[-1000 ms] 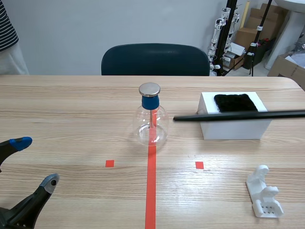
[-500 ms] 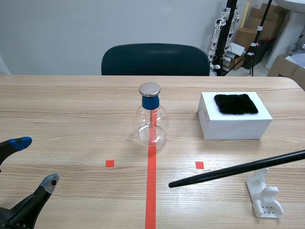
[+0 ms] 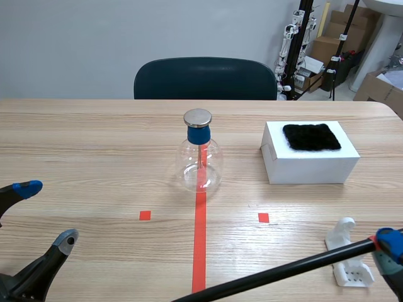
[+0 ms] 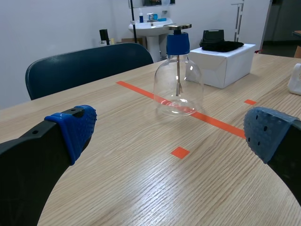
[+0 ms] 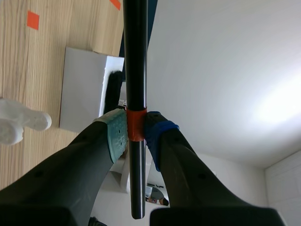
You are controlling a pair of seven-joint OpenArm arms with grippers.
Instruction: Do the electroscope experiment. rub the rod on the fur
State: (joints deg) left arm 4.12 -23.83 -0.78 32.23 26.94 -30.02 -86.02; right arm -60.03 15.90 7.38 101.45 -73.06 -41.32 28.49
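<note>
We see open surface (image 3: 94, 163) left of flask (image 3: 200, 157). Box (image 3: 308, 167) blocks far right; stand (image 3: 354, 272) and slanting rod (image 3: 277, 272) crowd near right.

We find the electroscope (image 3: 200, 157) standing mid-table (image 3: 94, 145), on the tape line (image 3: 199, 251). To its right sits a box (image 3: 308, 167) with the fur (image 3: 311, 136) lying on top. Nearer us, at the front right, a small stand (image 3: 349, 267) rests on the table. The right end effector (image 3: 390, 246) is just beside the stand, with the rod (image 3: 283, 270) pressed between its fingers. The rod runs leftward across the stand toward the tape line's near end. Our left end effector (image 3: 46, 212) sits at the front left with its fingers spread, well apart from the electroscope. A chair (image 3: 204, 78) stands behind the table's far edge.
</note>
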